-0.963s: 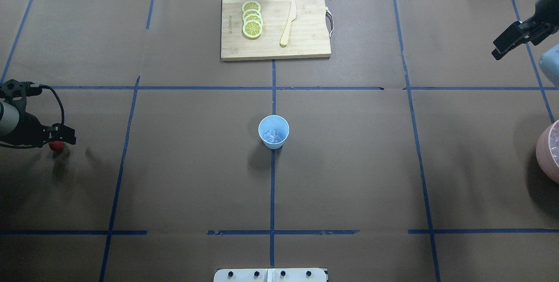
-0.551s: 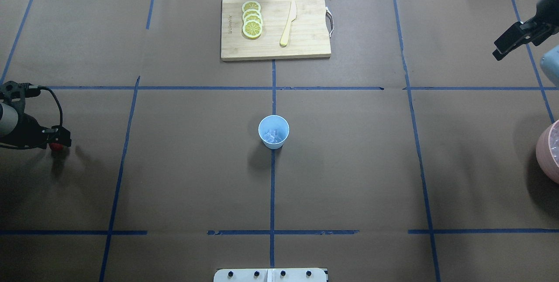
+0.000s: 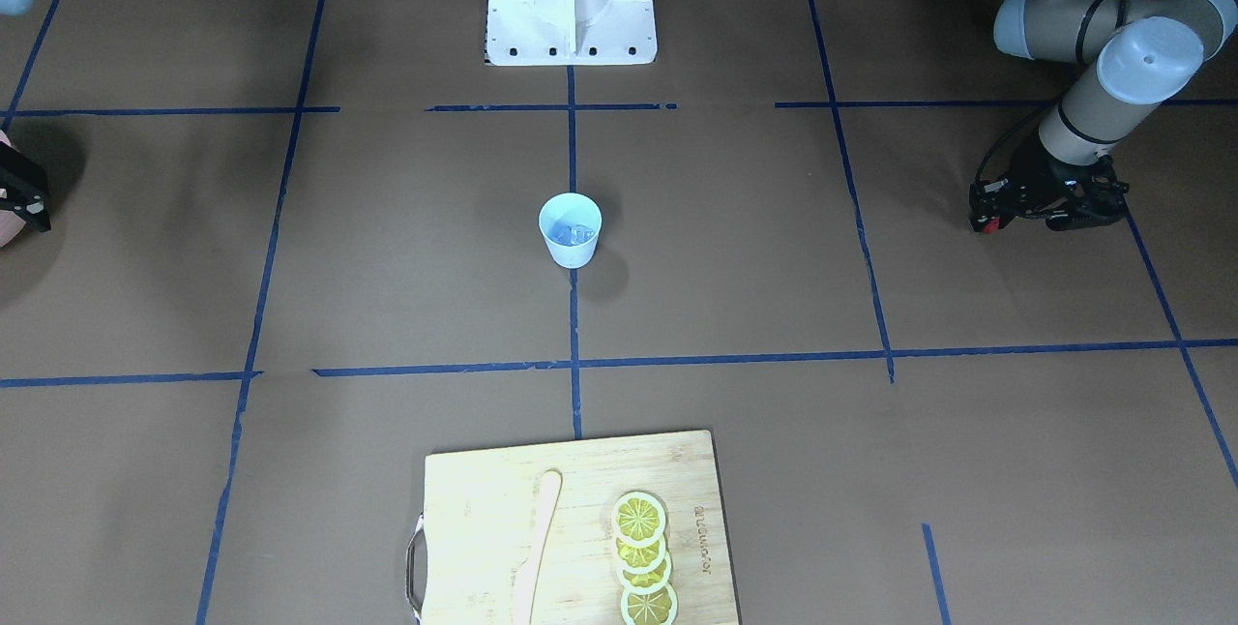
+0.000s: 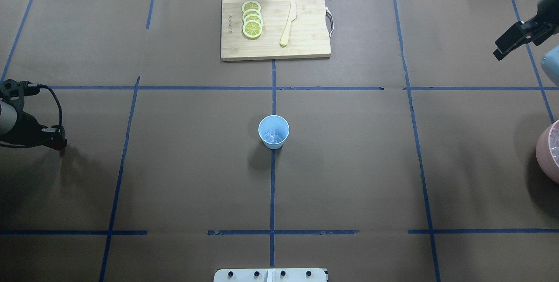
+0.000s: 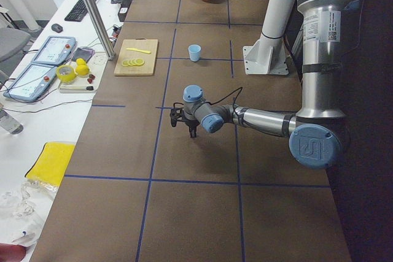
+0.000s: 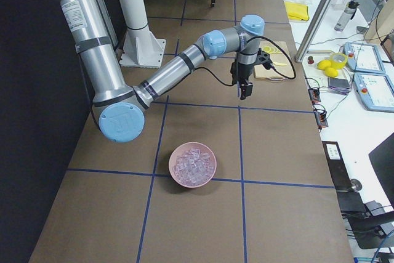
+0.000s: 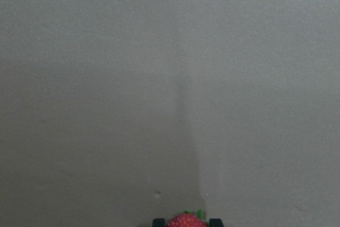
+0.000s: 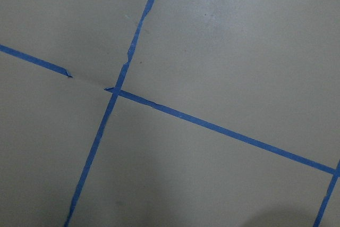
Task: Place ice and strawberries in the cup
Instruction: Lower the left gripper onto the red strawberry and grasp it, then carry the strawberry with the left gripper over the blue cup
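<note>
Low over the table, the left gripper [image 4: 61, 143] is pinching the strawberry [image 7: 187, 220] (ice [image 4: 273, 135] is already sitting in the cup [image 4: 262, 124]), readying the carry.

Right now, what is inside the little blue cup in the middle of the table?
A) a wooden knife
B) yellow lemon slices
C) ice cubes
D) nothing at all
C: the overhead view looks down into the cup and shows clear bluish ice pieces at its bottom, while the lemon slices lie on the cutting board.
</note>
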{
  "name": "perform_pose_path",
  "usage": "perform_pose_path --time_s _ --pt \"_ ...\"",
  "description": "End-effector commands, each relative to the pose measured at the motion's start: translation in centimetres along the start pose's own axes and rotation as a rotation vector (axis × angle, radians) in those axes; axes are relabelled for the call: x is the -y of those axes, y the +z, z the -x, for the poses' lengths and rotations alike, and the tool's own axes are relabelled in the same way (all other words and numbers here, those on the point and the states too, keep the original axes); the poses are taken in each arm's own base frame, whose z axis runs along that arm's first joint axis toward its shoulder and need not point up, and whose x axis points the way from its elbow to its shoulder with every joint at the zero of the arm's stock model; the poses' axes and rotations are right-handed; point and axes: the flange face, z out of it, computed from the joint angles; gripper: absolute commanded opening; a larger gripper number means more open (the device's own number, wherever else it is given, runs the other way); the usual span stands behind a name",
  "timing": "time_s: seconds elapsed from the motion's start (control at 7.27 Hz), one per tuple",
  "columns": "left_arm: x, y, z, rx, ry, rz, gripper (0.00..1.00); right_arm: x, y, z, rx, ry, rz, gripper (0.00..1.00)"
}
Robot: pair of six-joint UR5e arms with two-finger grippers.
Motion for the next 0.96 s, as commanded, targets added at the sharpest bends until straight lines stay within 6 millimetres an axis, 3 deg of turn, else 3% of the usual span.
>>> perform_pose_path --time_s 0.0,0.14,0.41,0.55,0.69,0.83 --pt "-0.2 -4.9 -5.2 0.033 -0.020 0.023 0.00 -0.9 -0.6 -2.0 0.021 0.041 -0.005 1.00" --pt "0.5 -7.2 -8.9 0.033 -0.020 0.023 0.00 -2.4 -0.3 -4.4 0.032 0.059 -0.008 1.00" --pt "3.4 -12.4 -19.7 0.029 -0.047 0.022 0.00 -6.3 1.1 -11.5 0.022 0.069 -0.043 1.00" --pt "3.8 -14.2 -24.9 0.009 -0.069 0.023 0.00 -8.6 2.3 -14.9 0.035 0.044 -0.037 1.00" --pt "2.1 -14.0 -29.4 -0.001 -0.086 0.053 0.00 -10.2 3.0 -19.0 0.057 0.051 -0.033 1.00" --pt "1.3 -13.8 -32.7 -0.017 -0.115 0.066 0.00 -12.0 4.4 -22.2 0.093 0.039 -0.018 1.00"
